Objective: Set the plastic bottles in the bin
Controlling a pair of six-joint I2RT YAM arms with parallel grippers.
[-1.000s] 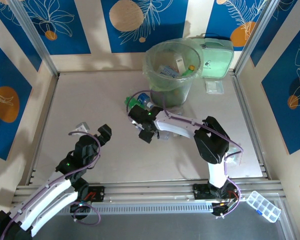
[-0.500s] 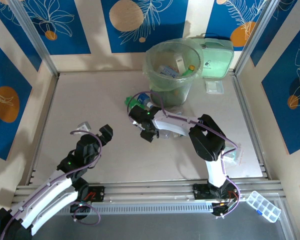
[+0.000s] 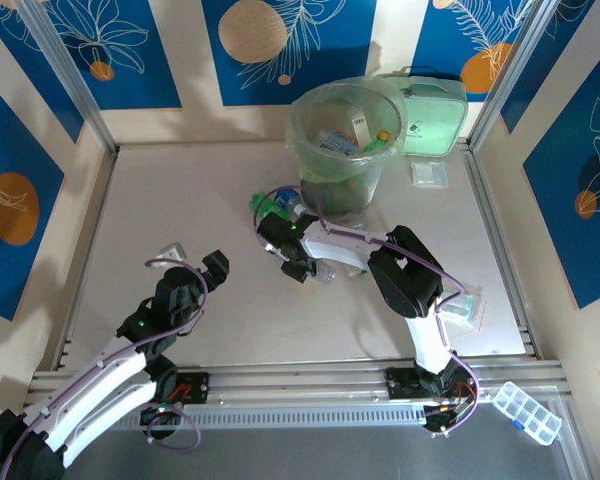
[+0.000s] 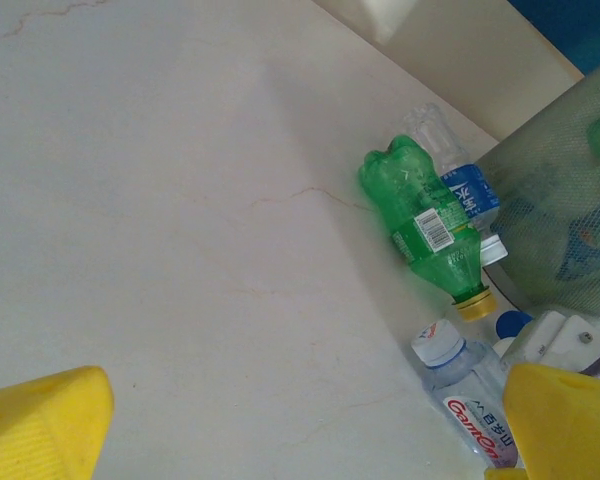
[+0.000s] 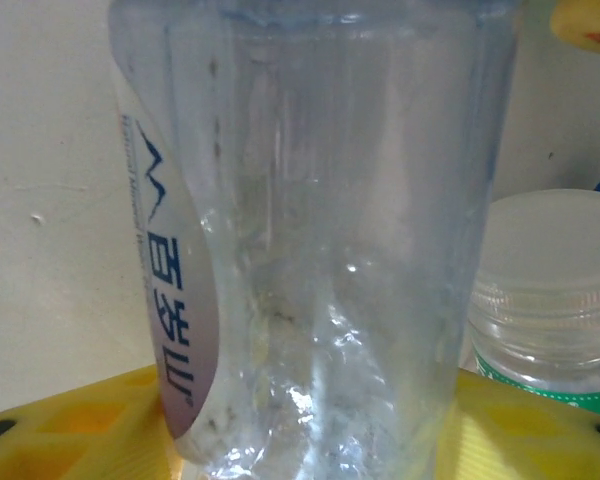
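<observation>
The bin, a round bucket lined with a pale green bag, stands at the back and holds several bottles. Just to its left a green bottle with a yellow cap lies on the table, and a clear blue-labelled one lies behind it. My right gripper is closing on a clear bottle with a white cap and red lettering; its yellow pads are at both sides. Another white-capped bottle sits close beside it. My left gripper hangs open over bare table.
A mint-green flat case stands to the right of the bin. Small clear packets lie at the right. A clear compartment box sits beyond the front rail. Blue patterned walls close in the table.
The right arm's elbow has swung left while its gripper stays at the bottles. The left gripper has drifted slightly forward and right.
</observation>
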